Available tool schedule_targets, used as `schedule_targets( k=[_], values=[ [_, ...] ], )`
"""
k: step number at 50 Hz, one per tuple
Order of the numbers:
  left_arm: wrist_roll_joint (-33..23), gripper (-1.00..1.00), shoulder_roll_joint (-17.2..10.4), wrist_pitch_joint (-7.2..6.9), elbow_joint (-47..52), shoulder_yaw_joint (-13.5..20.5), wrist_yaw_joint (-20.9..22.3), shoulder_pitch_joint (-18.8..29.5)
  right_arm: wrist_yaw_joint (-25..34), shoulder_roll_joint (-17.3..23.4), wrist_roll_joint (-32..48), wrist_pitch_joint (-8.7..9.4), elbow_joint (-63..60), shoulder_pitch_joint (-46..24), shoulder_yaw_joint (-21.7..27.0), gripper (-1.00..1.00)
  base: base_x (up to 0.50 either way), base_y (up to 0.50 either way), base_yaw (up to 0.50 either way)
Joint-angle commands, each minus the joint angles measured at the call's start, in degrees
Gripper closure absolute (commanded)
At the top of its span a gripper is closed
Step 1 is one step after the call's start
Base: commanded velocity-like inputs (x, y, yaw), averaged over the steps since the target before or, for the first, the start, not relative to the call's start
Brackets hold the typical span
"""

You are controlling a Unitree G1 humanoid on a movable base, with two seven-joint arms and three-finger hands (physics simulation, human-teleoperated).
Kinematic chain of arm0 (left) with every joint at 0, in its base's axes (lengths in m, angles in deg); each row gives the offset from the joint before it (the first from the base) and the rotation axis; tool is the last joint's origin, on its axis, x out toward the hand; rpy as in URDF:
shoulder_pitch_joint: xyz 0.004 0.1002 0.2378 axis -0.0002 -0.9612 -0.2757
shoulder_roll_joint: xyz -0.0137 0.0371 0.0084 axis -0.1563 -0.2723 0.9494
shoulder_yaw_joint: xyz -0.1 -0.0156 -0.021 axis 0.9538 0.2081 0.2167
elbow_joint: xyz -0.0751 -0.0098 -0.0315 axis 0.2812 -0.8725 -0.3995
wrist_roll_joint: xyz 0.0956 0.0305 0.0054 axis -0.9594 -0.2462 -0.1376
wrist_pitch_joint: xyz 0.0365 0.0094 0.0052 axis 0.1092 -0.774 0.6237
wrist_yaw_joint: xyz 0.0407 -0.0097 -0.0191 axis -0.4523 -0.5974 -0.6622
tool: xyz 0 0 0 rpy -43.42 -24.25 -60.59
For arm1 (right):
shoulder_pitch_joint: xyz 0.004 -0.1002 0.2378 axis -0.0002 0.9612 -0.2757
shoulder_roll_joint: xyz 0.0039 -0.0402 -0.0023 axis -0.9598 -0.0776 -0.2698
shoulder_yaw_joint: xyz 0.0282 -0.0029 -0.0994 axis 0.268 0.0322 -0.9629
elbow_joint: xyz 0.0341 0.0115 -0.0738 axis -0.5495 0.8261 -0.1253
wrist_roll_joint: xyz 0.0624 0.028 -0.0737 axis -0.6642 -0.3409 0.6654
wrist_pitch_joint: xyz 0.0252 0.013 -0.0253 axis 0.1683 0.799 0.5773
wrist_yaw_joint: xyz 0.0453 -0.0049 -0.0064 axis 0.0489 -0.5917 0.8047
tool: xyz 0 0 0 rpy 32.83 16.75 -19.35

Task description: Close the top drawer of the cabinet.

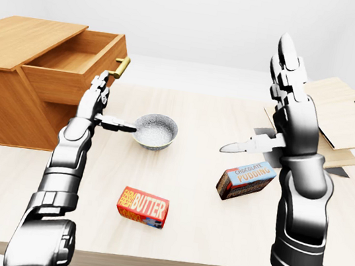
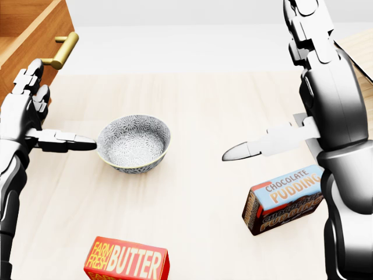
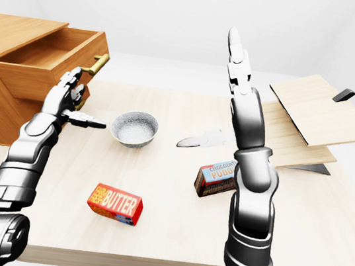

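Two black hands hover over the pale wooden counter [image 1: 201, 110] — the left hand [image 1: 97, 97], fingers spread and empty, just below the brass handle [image 1: 121, 66] of the open wooden top drawer [image 1: 73, 70]. Right hand [image 1: 287, 72] raised, open, holding nothing. A glancing push could swing the thumb into the patterned grey bowl [image 1: 156, 131].

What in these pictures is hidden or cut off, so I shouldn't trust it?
- top drawer: the head view's left edge cuts it off, showing only a corner and the brass handle.
- left hand: whether it touches the drawer's face cannot be told in any view.
- chocolate pudding box: the right forearm covers its right end in the head view.
- Cabinet's lower part: the left arm hides it in the eye views.
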Motion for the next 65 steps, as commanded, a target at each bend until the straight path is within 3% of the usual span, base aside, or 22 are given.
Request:
schedule_targets(
  k=[1, 20, 21, 31, 37, 41, 49, 65],
  values=[
    [-0.27, -1.0, -4.81, 0.0, -3.05, 2.55, -1.48, 0.9, 0.19, -0.01, 0.39, 0.0, -1.48, 0.53, 0.12, -1.0, 0.0, 0.0, 0.0],
    [1.05, -1.0, -11.49, 0.0, -8.23, 5.23, -3.57, 3.19, 0.48, -0.36, 1.29, 0.0, -4.4, 1.1, -0.14, -1.0, 0.0, 0.0, 0.0],
    [1.39, -1.0, -13.29, 0.0, -10.51, 6.04, -2.62, 3.66, 0.59, -0.31, 1.28, 0.0, -4.78, 1.14, -0.05, -1.0, 0.0, 0.0, 0.0],
    [1.9, -1.0, -19.39, 0.0, -18.1, 7.35, -3.54, 5.32, 0.75, -0.18, 1.29, 0.0, -5.52, 0.89, 0.06, -1.0, 0.0, 0.0, 0.0],
    [2.1, -1.0, -21.62, 0.0, -22.29, 7.5, -4.42, 5.89, 0.62, -0.28, 1.22, 0.0, -5.75, 0.78, 0.0, -1.0, 0.0, 0.0, 0.0],
    [3.27, -1.0, -25.59, 0.0, -26.6, 8.24, -2.95, 7.38, 0.64, -0.34, 0.99, 0.0, -6.03, 1.09, 0.1, -1.0, 0.0, 0.0, 0.0],
    [4.23, -1.0, -26.47, 0.0, -26.36, 7.7, -3.45, 8.04, 0.77, -0.18, 0.95, 0.0, -6.96, 1.04, 0.19, -1.0, 0.0, 0.0, 0.0],
    [3.21, -1.0, -25.25, 0.0, -22.02, 7.48, -2.42, 6.25, 1.22, 0.02, 1.0, 0.0, -9.21, 1.62, 0.47, -1.0, 0.0, 0.0, 0.0]
  ],
)
